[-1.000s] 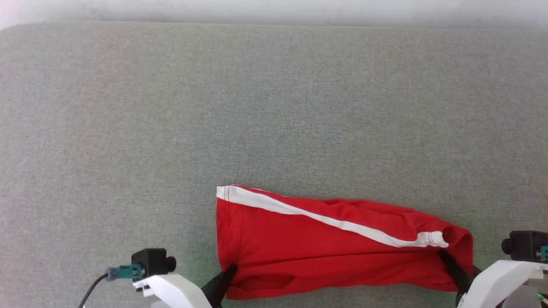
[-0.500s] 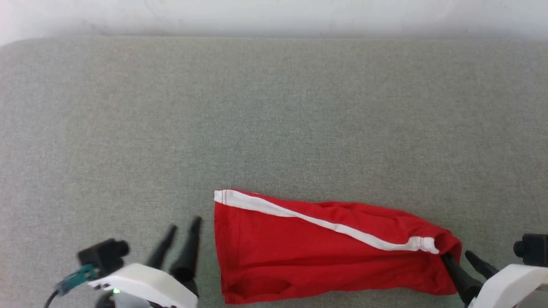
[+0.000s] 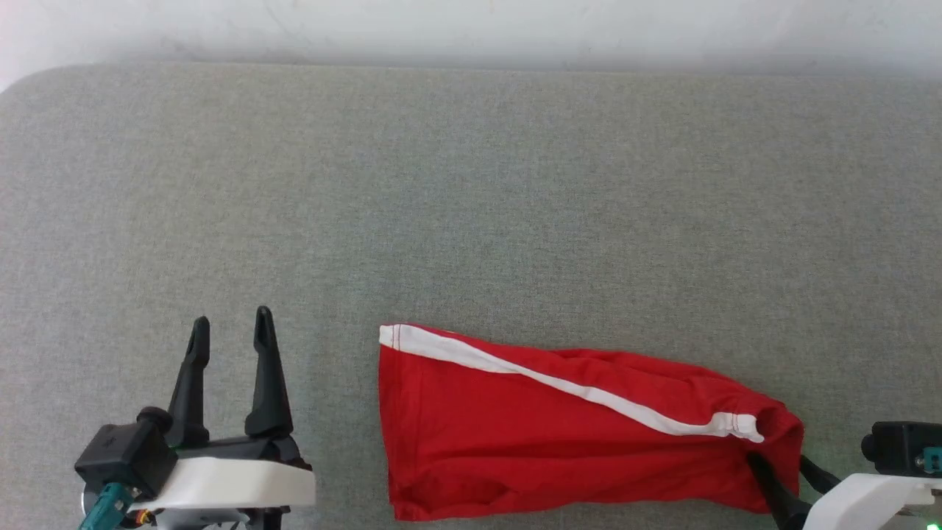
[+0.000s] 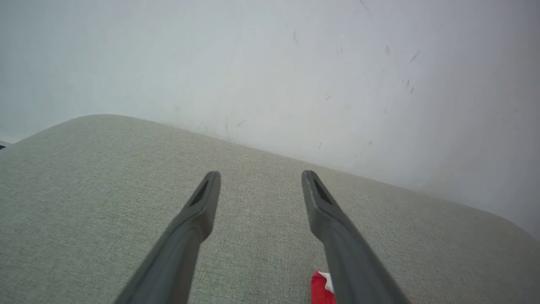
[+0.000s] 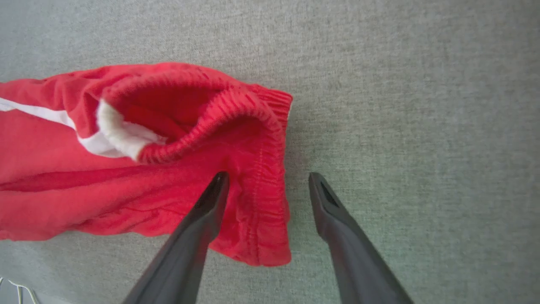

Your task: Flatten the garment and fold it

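1. Subject: red shorts [image 3: 559,434], lying on the grey fabric-covered bench [image 3: 471,184]. They lie lengthwise across the robot's front, with the hem end toward its left and the waistband end toward its right.
2. The white side stripe [image 3: 559,383] runs diagonally across the top face, from the hem trim [image 3: 390,335] down to the waistband [image 5: 270,202]. The cloth looks doubled lengthwise. It is not flat: there are creases along the near edge, and the waistband mouth gapes and puckers.
3. Left hand [image 3: 231,316]: fingers spread wide and holding nothing. It sits well apart from the shorts, off their hem end, over bare bench.
4. Right hand [image 5: 268,175]: fingers spread wide with nothing pinched. It straddles the waistband edge, one finger over the red cloth and the other over bare bench just beside the shorts. Whether the inner finger touches the cloth I cannot tell.
5. Handling estimate: the shorts are light, limp and in no way fragile. They have no stiffness, so any unsupported span will sag and bunch. The woven bench cover probably grips the cloth, so dragging may drag up wrinkles.
6. Grasp sites: the gathered elastic waistband is the thickest and firmest part, so pinch it at a corner through all layers. At the other end, take the trimmed hem corner.
7. Risk: catching only the top layer, which would open the fold.
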### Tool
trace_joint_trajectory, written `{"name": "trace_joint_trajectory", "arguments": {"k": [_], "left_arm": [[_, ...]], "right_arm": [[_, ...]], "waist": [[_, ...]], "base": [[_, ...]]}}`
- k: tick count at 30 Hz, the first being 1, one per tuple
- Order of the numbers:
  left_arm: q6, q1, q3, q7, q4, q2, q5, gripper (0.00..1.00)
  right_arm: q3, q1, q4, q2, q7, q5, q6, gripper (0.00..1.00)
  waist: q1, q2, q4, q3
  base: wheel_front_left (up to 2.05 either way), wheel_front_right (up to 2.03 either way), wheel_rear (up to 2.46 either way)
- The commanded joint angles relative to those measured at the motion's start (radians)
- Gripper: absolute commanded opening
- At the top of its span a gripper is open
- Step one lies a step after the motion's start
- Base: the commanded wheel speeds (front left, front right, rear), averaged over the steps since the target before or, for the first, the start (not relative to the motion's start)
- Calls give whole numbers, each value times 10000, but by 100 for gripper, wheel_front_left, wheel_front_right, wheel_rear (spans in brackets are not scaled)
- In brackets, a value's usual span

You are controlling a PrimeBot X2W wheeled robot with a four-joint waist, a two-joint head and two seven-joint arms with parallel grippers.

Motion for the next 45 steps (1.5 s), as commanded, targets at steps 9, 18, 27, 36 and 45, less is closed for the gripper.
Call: {"name": "trace_joint_trajectory", "arguments": {"k": [9,18,27,36,45], "left_arm": [[-412,22,359,-56,-121,-735,419,100],[-749,24,507,-57,23,-1002,528,100],[-871,259,634,-58,82,-1132,531,100],[-867,374,554,-16,181,-1100,597,100],[-774,397,437,15,273,-1153,620,100]], "right_arm": [[383,-608,1008,-269,-616,-198,-9,100],[484,-981,1897,-173,-708,210,-9,0],[-373,-1119,1682,-321,-1055,37,-9,0],[-1849,-1226,1254,-870,-912,-167,-9,0],[-474,-737,101,-216,-96,432,-9,0]], "waist": [[0,-1,217,266],[0,-1,316,228],[0,-1,268,24],[0,-1,224,-118],[0,-1,218,-167]], "base": [[0,0,0],[0,0,0],[0,0,0],[0,0,0],[0,0,0]]}}
